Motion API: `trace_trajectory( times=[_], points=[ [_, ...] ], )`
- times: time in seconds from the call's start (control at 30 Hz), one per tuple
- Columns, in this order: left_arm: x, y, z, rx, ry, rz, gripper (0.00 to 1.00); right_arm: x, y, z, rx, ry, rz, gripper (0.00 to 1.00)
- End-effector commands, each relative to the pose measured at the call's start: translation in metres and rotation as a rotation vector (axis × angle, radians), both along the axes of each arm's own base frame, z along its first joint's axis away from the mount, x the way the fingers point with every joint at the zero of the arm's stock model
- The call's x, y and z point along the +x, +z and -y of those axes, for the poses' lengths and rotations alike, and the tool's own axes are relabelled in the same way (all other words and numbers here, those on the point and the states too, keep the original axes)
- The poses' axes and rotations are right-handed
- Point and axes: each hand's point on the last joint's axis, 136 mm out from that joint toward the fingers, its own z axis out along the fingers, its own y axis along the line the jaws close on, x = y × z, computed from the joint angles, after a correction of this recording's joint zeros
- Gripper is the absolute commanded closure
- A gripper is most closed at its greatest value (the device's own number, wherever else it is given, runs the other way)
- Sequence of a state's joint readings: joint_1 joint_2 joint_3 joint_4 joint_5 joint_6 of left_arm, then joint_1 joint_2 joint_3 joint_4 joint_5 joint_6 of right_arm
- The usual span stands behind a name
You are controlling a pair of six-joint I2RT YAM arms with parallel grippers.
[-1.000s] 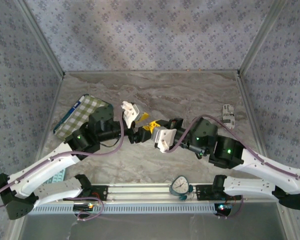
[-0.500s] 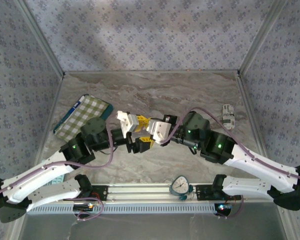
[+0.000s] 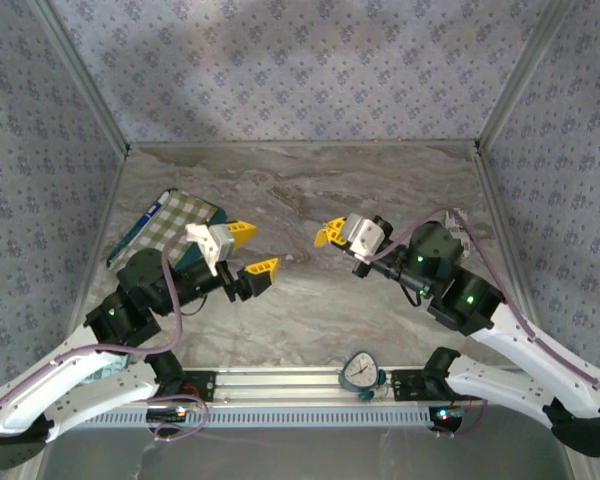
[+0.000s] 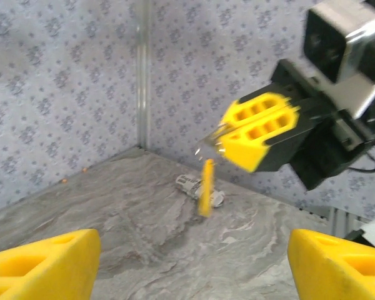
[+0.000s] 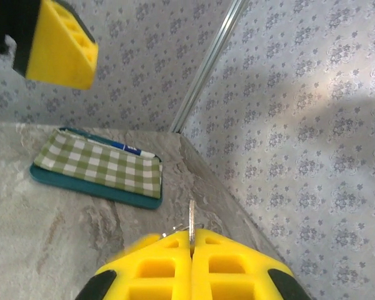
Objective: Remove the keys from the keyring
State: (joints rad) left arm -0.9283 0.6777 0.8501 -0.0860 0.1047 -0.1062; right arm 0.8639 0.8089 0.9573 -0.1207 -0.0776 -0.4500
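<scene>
Tag (image 4: 206, 187) dangles off ring (image 5: 190, 226) on key pinched in my right pincer (image 4: 237, 132); spread left pincer (image 3: 252, 252) must grab it next.

No lettering is legible; the dial (image 3: 360, 370) face is too small to read.

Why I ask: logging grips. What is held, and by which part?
Right gripper pinches thin silvery metal at its fingertips; the yellow-orange tag hangs below. Left gripper holds nothing.
</scene>
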Motion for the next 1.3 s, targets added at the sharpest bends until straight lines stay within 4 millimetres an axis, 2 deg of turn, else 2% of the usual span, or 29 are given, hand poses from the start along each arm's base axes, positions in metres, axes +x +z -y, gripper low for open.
trace_trajectory(
  times=[0.0,0.13,0.2,0.4,0.47,0.53,0.6,0.67,0.8,0.97,1.27],
  points=[
    [0.010,0.011,0.001,-0.014,-0.002,-0.033,0.24,-0.015,0.009,0.001,0.087,0.089,-0.049,1.00],
    [0.020,0.023,0.013,-0.061,-0.082,-0.070,0.26,-0.029,0.011,0.003,0.117,0.186,-0.092,1.00],
    [0.020,0.029,0.020,-0.079,-0.134,-0.071,0.22,-0.037,0.012,0.002,0.128,0.244,-0.120,1.00],
    [0.005,0.040,0.042,-0.105,-0.321,-0.077,0.16,-0.061,0.023,0.004,0.153,0.395,-0.169,1.00],
    [0.003,0.042,0.045,-0.113,-0.352,-0.084,0.17,-0.059,0.026,0.005,0.160,0.387,-0.175,1.00],
    [0.002,0.043,0.046,-0.122,-0.356,-0.082,0.25,-0.053,0.029,0.007,0.164,0.352,-0.176,1.00],
    [0.000,0.042,0.048,-0.114,-0.359,-0.068,0.26,-0.050,0.030,0.009,0.168,0.329,-0.180,1.00],
    [-0.006,0.040,0.052,-0.091,-0.372,-0.044,0.25,-0.044,0.031,0.010,0.175,0.295,-0.194,1.00],
    [-0.015,0.031,0.066,-0.028,-0.344,0.045,0.17,-0.035,0.031,0.012,0.176,0.239,-0.213,1.00],
    [-0.008,0.030,0.074,-0.041,-0.264,0.140,0.15,-0.035,0.029,0.009,0.153,0.234,-0.233,1.00],
    [-0.002,0.020,0.109,0.035,-0.243,0.232,0.14,-0.036,0.029,0.005,0.135,0.235,-0.245,1.00]
  ],
)
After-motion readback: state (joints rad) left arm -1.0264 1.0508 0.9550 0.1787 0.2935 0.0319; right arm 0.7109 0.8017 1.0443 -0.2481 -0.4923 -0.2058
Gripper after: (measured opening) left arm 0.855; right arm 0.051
